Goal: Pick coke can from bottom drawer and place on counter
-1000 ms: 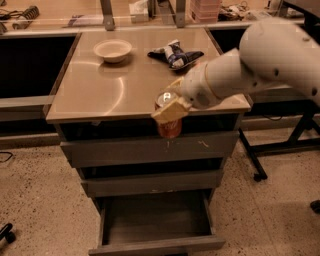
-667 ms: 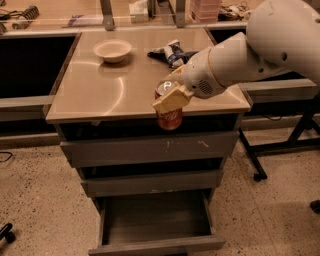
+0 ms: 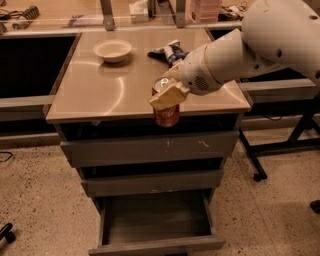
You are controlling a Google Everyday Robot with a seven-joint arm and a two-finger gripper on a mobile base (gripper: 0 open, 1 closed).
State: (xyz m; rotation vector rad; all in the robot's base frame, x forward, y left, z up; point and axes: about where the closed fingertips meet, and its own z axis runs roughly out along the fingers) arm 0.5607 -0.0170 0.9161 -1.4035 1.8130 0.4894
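While the gripper [image 3: 169, 96] clamps the coke can [image 3: 166, 115] at the front edge of the counter [image 3: 95, 87], above the open bottom drawer [image 3: 157, 245], it should raise the can clear of the lip before carrying it inward.

Looks like a robotics lab or test bay, not a home. Speckled terrazzo floor [image 3: 35, 200] is being seen all around. A grey metal drawer cabinet [image 3: 150, 150] with a scratched front is being used as the stand, and it is being topped by a tan counter [image 3: 95, 95]; the bottom drawer [image 3: 155, 245] is being left open. A black frame leg [image 3: 248, 155] on a caster [image 3: 258, 176] is being shown at right. Cables [image 3: 22, 14] are being kept on the rear bench [image 3: 65, 20]. A large white robot arm [image 3: 260, 45] is being extended from the right, with its end effector [image 3: 167, 95] being held at the counter's front edge, clamped on the coke can [image 3: 166, 116].
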